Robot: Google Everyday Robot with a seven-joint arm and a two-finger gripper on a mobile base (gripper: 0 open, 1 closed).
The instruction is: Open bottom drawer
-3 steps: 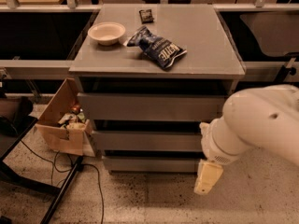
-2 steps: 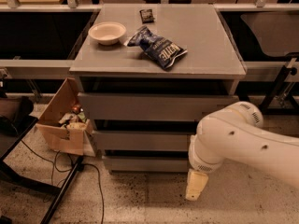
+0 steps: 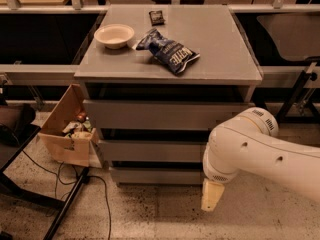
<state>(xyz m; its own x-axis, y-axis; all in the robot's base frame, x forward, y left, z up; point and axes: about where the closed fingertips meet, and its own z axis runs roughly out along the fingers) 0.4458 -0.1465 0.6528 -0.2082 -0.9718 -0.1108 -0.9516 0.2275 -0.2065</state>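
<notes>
The bottom drawer (image 3: 156, 176) sits lowest in the grey cabinet (image 3: 220, 59), just above the floor (image 3: 150, 214). It is shut. Its flat front faces the camera, and its long axis runs left to right. A dark gap lies along its top edge, under the middle drawer (image 3: 150, 150). The top drawer (image 3: 165, 115) is above that. Each front looks narrower than the one above it.

The speckled floor lies open in front of the drawers. To the left, a cardboard box (image 3: 62, 134) stands near the cabinet's corner, with cables (image 3: 62, 176) and a black stand leg (image 3: 62, 209) on the floor by it.

The white arm (image 3: 260, 154) reaches in from the right and hides the right ends of the middle and bottom drawers. The gripper (image 3: 212, 196) hangs from it, pointing down at the right end of the bottom drawer. Its tip is lower in the picture than the drawer's bottom edge. I cannot tell whether it touches the front, but it is spread wide open.

A second ago the gripper was further right and a little higher. It has since moved left, toward the drawer's right end. The drawer has not moved.

On the cabinet top are a bowl (image 3: 114, 35), a chip bag (image 3: 168, 54) just beside it, and a small dark packet (image 3: 157, 17) behind them.
</notes>
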